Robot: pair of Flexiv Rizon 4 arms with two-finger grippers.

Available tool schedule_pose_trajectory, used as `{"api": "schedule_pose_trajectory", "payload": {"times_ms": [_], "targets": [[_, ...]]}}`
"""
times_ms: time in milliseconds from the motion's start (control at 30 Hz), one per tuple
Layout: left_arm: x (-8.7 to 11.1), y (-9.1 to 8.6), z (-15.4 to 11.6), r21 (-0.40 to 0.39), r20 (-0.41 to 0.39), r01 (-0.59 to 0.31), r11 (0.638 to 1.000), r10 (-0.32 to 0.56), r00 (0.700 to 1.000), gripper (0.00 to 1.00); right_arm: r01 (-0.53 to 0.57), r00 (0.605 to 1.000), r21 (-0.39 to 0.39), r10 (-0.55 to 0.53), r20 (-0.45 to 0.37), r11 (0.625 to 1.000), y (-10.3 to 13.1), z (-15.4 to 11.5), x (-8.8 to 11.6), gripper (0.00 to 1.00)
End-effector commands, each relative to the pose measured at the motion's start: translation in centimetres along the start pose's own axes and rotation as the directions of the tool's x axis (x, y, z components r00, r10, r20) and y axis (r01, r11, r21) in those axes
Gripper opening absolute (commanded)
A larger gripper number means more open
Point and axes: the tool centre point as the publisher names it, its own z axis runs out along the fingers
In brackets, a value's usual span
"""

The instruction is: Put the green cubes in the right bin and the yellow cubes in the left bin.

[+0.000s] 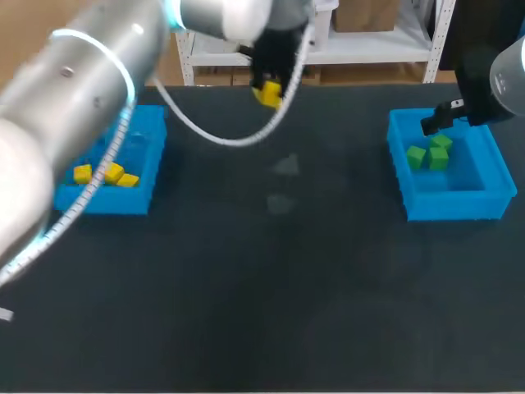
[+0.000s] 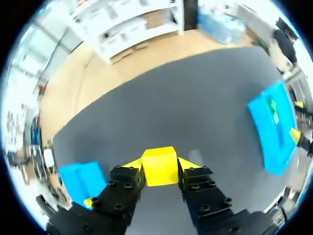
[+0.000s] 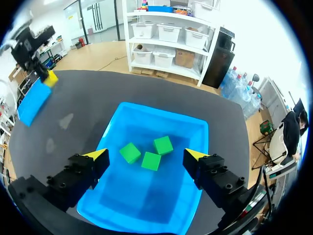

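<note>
My left gripper (image 2: 159, 165) is shut on a yellow cube (image 2: 159, 166), held in the air above the table's far middle; in the head view the yellow cube (image 1: 268, 93) hangs under the left gripper (image 1: 268, 89). Three yellow cubes (image 1: 105, 174) lie in the left blue bin (image 1: 144, 199). My right gripper (image 3: 146, 155) stands open above the right blue bin (image 3: 193, 128), over three green cubes (image 3: 150, 152). The head view shows the green cubes (image 1: 431, 153) in the right bin (image 1: 455, 203), with the right gripper (image 1: 439, 119) at its far edge.
The dark table top (image 1: 262, 295) stretches between the two bins. My left arm (image 1: 74, 107) crosses the upper left of the head view and hides part of the left bin. A white cable (image 1: 221, 138) hangs from it.
</note>
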Motion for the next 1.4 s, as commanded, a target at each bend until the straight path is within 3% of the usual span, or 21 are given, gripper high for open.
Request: {"api": "schedule_pose_trajectory", "payload": {"times_ms": [33, 200, 333, 533, 800, 833, 867, 1000, 1400], "targets": [[10.3, 7.7, -2.0, -0.017, 0.253, 0.149, 0.989, -0.14, 0.957, 0.0, -0.001, 1.0, 0.004, 0.001, 0.003, 1.0, 0.1, 0.0, 0.1, 1.0], [14.8, 13.1, -1.8, -0.044, 0.244, 0.3, 0.953, -0.281, 0.928, 0.0, -0.001, 1.0, 0.004, 0.001, 0.003, 1.0, 0.1, 0.0, 0.1, 1.0], [17.8, 15.6, -1.0, -0.057, 0.223, 0.369, 0.927, -0.349, 0.91, 0.0, -0.001, 1.0, 0.004, 0.001, 0.003, 1.0, 0.1, 0.0, 0.1, 1.0], [20.9, 17.5, 0.9, -0.051, 0.194, 0.444, 0.895, -0.427, 0.883, 0.0, -0.001, 1.0, 0.004, 0.001, 0.003, 1.0, 0.1, 0.0, 0.1, 1.0], [21.8, 18.3, 2.5, -0.051, 0.179, 0.462, 0.886, -0.447, 0.877, 0.0, -0.001, 1.0, 0.004, 0.001, 0.003, 1.0, 0.1, 0.0, 0.1, 1.0], [21.7, 18.2, 2.6, -0.049, 0.178, 0.461, 0.886, -0.446, 0.877, 0.27, -0.001, 1.0, 0.004, 0.001, 0.003, 1.0, 0.1, 0.0, 0.1, 1.0], [21.7, 18.1, 2.7, -0.042, 0.176, 0.457, 0.888, -0.444, 0.879, 1.0, -0.001, 1.0, 0.004, 0.001, 0.003, 1.0, 0.1, 0.0, 0.1, 1.0], [21.3, 17.7, 2.6, 0.022, 0.197, 0.472, 0.881, -0.467, 0.862, 1.0, -0.001, 1.0, 0.004, 0.001, 0.003, 1.0, 0.1, 0.0, 0.1, 1.0], [21.3, 17.7, 2.6, 0.022, 0.197, 0.472, 0.881, -0.467, 0.862, 1.0, -0.001, 1.0, 0.004, 0.001, 0.003, 1.0, 0.1, 0.0, 0.1, 1.0]]}}
